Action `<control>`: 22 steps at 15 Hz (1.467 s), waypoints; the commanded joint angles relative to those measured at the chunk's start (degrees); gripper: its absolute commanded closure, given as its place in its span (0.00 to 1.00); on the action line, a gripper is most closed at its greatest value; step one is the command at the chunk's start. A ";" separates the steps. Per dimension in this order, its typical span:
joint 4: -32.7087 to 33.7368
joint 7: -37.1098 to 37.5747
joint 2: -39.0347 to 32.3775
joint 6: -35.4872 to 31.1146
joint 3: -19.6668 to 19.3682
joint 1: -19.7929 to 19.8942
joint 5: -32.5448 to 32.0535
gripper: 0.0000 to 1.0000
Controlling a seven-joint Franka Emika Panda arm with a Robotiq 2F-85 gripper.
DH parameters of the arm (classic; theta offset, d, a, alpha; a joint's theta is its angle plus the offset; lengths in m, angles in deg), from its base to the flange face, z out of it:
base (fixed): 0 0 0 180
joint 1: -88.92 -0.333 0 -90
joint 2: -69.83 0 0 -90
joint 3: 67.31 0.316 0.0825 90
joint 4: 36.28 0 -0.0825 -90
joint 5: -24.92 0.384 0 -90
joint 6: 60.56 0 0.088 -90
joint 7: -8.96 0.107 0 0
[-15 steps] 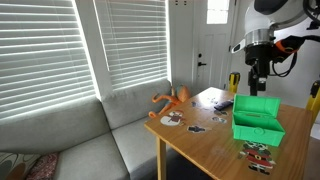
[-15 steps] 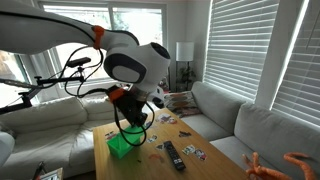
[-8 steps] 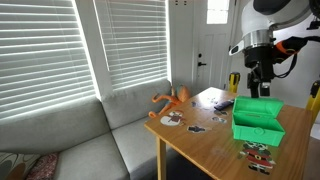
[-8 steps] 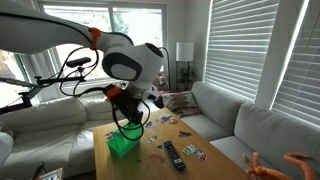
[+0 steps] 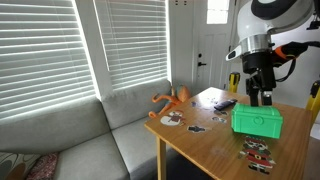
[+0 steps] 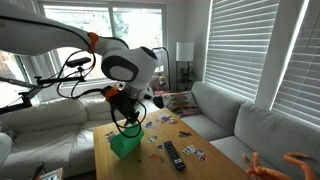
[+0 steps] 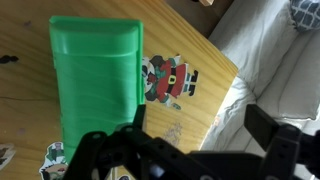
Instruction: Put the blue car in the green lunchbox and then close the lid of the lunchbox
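The green lunchbox [image 5: 258,121] stands on the wooden table [image 5: 200,140]; it also shows in the other exterior view [image 6: 124,146]. Its lid [image 7: 95,70] lies flat down on the box and fills the upper left of the wrist view. My gripper [image 5: 261,98] hangs just above the box's back edge in both exterior views [image 6: 127,124]. In the wrist view my gripper [image 7: 200,135] is open and empty, with one finger [image 7: 135,118] beside the lid's edge. The blue car is not visible anywhere.
A flat dark blue item [image 5: 224,103] and an orange toy [image 5: 170,100] lie at the table's far end. Picture cards [image 7: 168,80] and a black remote [image 6: 172,153] lie near the box. A grey sofa [image 5: 80,145] borders the table.
The lid, standing up a second ago, has swung down flat onto the box. My gripper moved down and across with it.
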 commanded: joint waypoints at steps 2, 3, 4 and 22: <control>-2.26 1.54 1.81 -2.03 0.68 -1.00 -1.93 0.00; -2.23 1.69 1.82 -1.99 0.73 -1.14 -2.10 0.00; -2.29 1.62 1.77 -2.04 0.74 -1.22 -2.16 0.00; 4.41 6.84 12.30 -1.66 -1.23 -0.53 -11.81 0.00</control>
